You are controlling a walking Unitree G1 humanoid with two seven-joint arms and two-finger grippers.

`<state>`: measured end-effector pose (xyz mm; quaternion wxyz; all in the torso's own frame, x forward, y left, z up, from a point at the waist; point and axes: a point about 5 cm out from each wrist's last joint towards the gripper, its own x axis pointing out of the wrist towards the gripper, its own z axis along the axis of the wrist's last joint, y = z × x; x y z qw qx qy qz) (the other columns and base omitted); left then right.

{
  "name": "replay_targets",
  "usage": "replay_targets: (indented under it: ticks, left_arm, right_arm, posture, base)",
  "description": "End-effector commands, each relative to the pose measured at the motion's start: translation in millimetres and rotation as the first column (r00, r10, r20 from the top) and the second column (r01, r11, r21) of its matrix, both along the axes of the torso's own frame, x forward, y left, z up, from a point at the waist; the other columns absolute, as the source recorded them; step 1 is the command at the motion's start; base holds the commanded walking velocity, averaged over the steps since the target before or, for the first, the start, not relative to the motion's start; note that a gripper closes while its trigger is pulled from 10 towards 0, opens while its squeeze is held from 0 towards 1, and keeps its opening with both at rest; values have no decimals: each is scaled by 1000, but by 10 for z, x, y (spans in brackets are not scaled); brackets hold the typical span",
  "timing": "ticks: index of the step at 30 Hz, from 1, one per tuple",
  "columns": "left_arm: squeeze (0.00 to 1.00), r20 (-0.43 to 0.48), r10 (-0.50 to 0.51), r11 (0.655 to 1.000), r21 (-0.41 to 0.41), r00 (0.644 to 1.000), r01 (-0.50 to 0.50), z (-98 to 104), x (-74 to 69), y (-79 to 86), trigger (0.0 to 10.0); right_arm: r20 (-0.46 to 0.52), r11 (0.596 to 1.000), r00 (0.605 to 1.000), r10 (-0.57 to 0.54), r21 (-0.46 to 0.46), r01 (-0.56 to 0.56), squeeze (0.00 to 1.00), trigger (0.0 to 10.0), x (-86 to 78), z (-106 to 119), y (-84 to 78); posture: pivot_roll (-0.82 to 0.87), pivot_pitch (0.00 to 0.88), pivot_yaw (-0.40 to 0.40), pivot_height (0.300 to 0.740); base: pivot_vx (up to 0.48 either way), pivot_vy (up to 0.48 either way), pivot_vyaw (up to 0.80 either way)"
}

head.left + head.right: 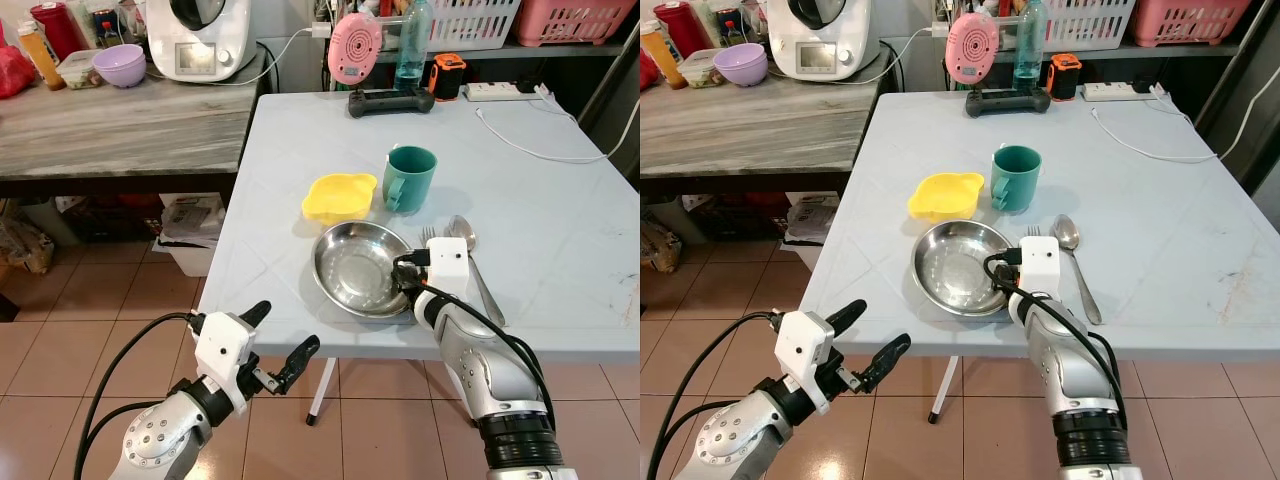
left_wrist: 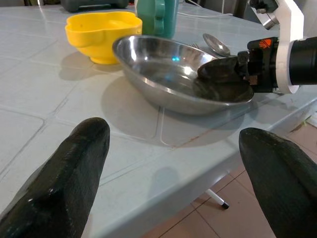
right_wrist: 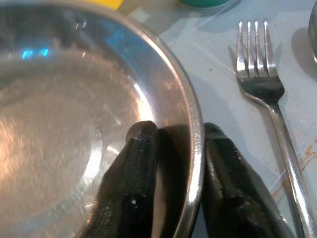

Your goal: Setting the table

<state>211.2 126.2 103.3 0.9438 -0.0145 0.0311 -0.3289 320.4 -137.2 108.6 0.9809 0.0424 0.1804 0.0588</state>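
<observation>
Head views: the plate point(image 1: 360, 268) is sitting mid-frame on the table point(image 1: 560, 250), with bowl point(image 1: 339, 196), cup point(image 1: 410, 178), fork point(image 1: 1033, 232) and spoon point(image 1: 462, 233) around it, so the setting looks nearly done. The left gripper point(image 1: 275, 348) is hovering spread at lower left.

Right wrist view: the right gripper point(image 3: 173, 163) is pinching the plate's rim, seemingly placing it.

On the table point(image 1: 560, 230), the bowl point(image 1: 340, 196) and mug point(image 1: 410, 178) stand behind the plate point(image 1: 355, 268); fork point(image 3: 262, 84) and spoon point(image 1: 462, 232) lie right.
</observation>
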Motion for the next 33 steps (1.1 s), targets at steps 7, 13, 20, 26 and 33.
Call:
replay_targets:
  ticks: [7, 13, 20, 26, 33]
  left_arm:
    - [0, 6, 9, 1000, 3, 1000, -9, 3, 24, 23, 10000]
    - [0, 5, 9, 1000, 2, 1000, -9, -1, 30, 22, 10000]
    - [0, 26, 57, 998, 2, 998, -57, 26, 81, 74, 10000]
    - [0, 59, 230, 973, -13, 971, -230, 85, 223, 243, 10000]
    - [0, 60, 344, 938, -52, 937, -341, 129, 327, 368, 10000]
  right_arm:
    - [-72, 999, 997, -32, 25, 34, 0, 0, 4, -68, -20]
    - [-95, 997, 994, -50, 50, 55, 0, 0, 6, -77, -23]
    - [-120, 994, 991, -59, 81, 69, 0, 0, 8, -70, -32]
    - [-68, 996, 997, -32, 78, 37, 0, 0, -4, 20, -41]
    - [-28, 998, 1000, 12, 55, -11, 0, 10000, -87, 25, -26]
  posture:
    - [-102, 75, 46, 740]
    - [-101, 73, 45, 740]
    - [-100, 70, 40, 740]
    - [-97, 66, 38, 740]
    - [-95, 62, 37, 740]
  base:
    - [0, 0, 0]
    - [0, 0, 0]
    - [0, 0, 0]
    - [0, 0, 0]
    - [0, 0, 0]
